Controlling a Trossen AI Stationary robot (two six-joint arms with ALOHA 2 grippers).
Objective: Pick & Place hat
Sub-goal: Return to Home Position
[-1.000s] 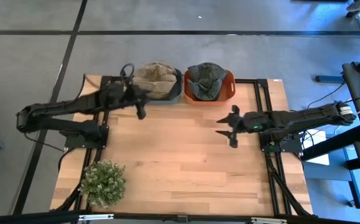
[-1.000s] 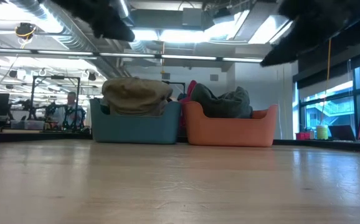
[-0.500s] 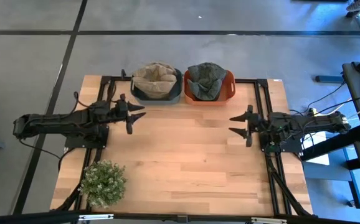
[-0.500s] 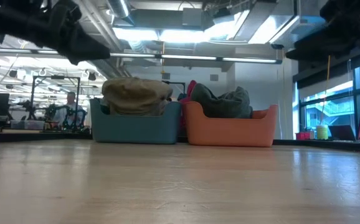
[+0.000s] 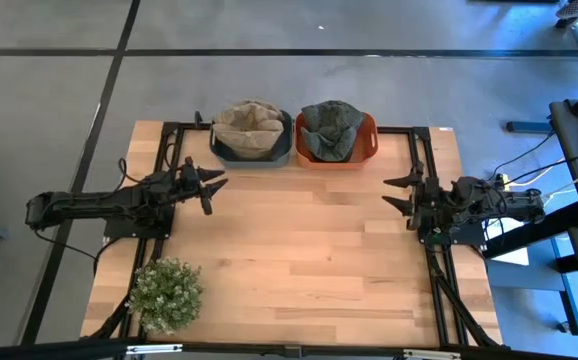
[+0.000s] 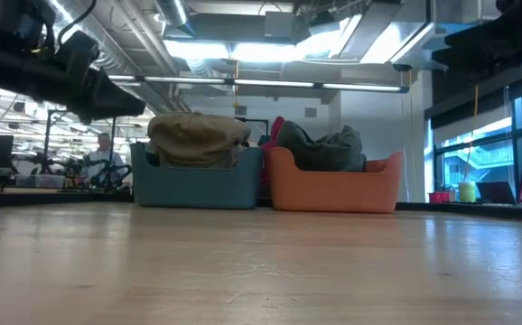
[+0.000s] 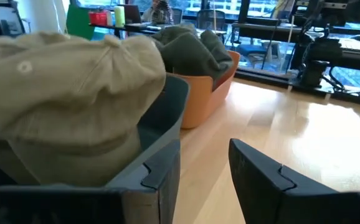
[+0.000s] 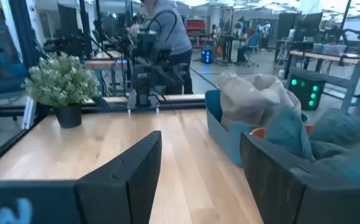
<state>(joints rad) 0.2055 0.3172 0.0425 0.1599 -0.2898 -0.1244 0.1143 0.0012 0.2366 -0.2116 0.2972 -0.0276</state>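
Note:
A tan hat (image 5: 251, 124) lies bunched in a blue-grey bin (image 5: 281, 148) at the table's far edge. A dark green-grey hat (image 5: 330, 127) fills the orange bin (image 5: 369, 130) right beside it. My left gripper (image 5: 213, 191) hovers open near the table's left side, short of the blue-grey bin, pointing toward the table's middle. My right gripper (image 5: 393, 193) hovers open at the right side, facing the left one. In the left wrist view the tan hat (image 7: 68, 106) bulges over the bin's rim (image 7: 169, 118) beyond my left gripper (image 7: 205, 180). Nothing sits between either pair of fingers.
A small potted plant (image 5: 165, 294) stands at the table's near left corner. Bare wood (image 5: 299, 250) stretches between the arms and toward the near edge. Beyond the table, a person (image 8: 165, 37) stands among desks and equipment.
My left gripper has drawn back from beside the blue-grey bin toward the table's left edge and sunk lower. My right gripper has pulled back from the middle toward the right edge. Both have stayed open. The hats and bins have not moved.

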